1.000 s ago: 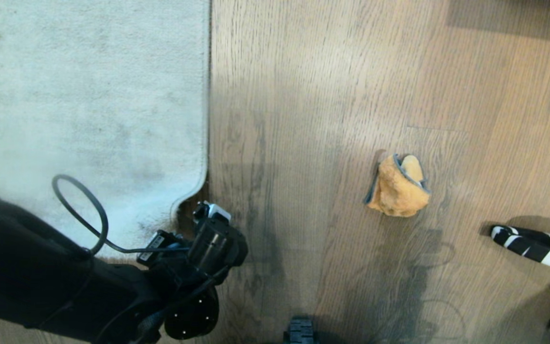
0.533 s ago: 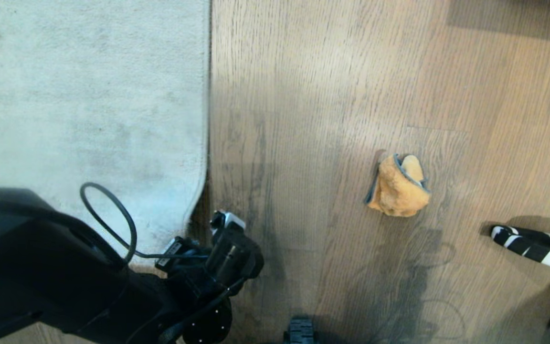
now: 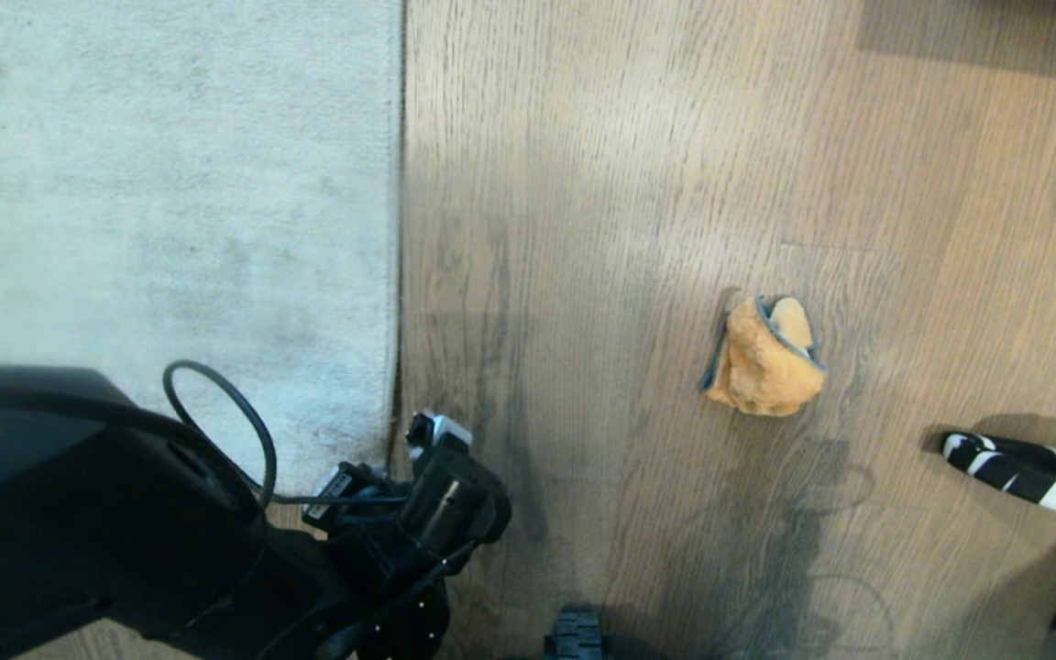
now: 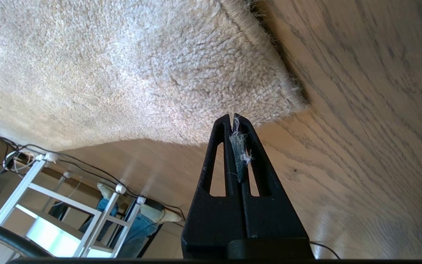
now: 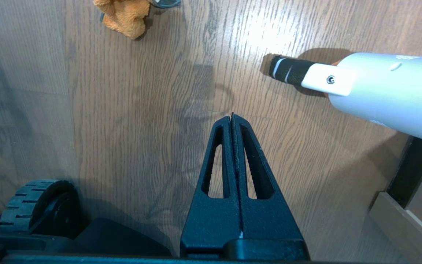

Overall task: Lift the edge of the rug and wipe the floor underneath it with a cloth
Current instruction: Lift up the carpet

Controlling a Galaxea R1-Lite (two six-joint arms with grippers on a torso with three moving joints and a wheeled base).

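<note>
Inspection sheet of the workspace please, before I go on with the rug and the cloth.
Surface: floor, wood-grain planks with dark streaks.
Job's things: rug edge lies flat; its corner is not gripped. Cloth lies crumpled on the floor, right of the rug, untouched.
Clutter: white tube with a black-and-white tip resting low on the right.
Grippers: left gripper shut just short of the rug corner, with only fluff between its fingers; right gripper shut, empty, above bare floor.
Cables: black loop on the left arm; loose cables on the floor past the rug.
Surroundings: white frame, a person's legs, robot wheel.
</note>
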